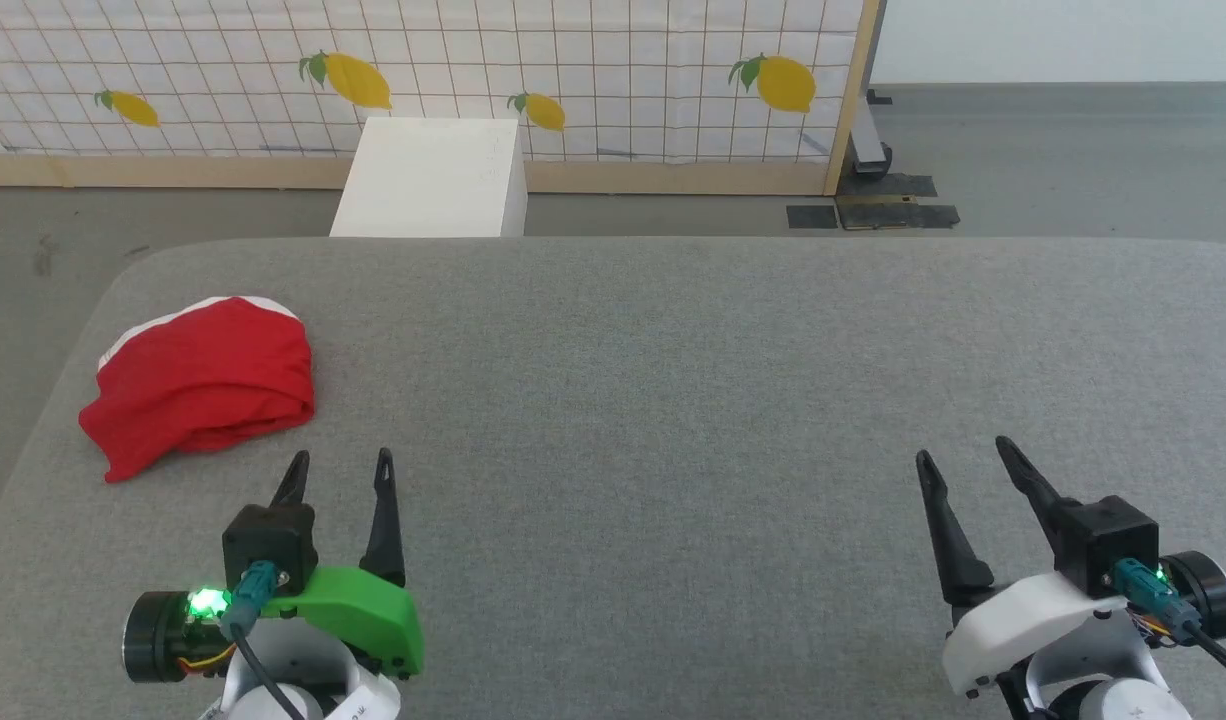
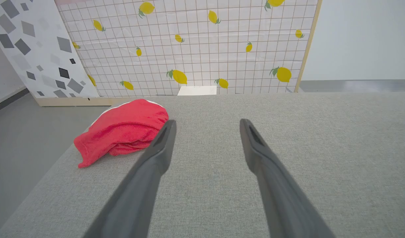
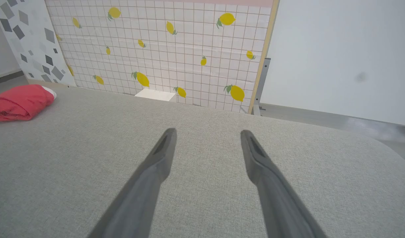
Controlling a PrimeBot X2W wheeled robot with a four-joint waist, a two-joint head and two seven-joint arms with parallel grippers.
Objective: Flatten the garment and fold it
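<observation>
Dark fingers (image 2: 153, 165) of the left gripper (image 1: 340, 455), lower left of the head view, stand wide apart with nothing between them. Those of the right gripper (image 1: 963, 448), lower right, are spread equally wide and also empty. Both pairs point up the frame over a grey woven pad (image 1: 673, 380). The red garment (image 1: 208, 380), bunched in a rumpled heap with a white edge along its top, lies on the pad at middle left, near the left gripper's tips but apart from them. Beyond the pad, upper centre, a white box (image 1: 433, 180) stands before a lemon-printed grid screen (image 1: 623, 80).
</observation>
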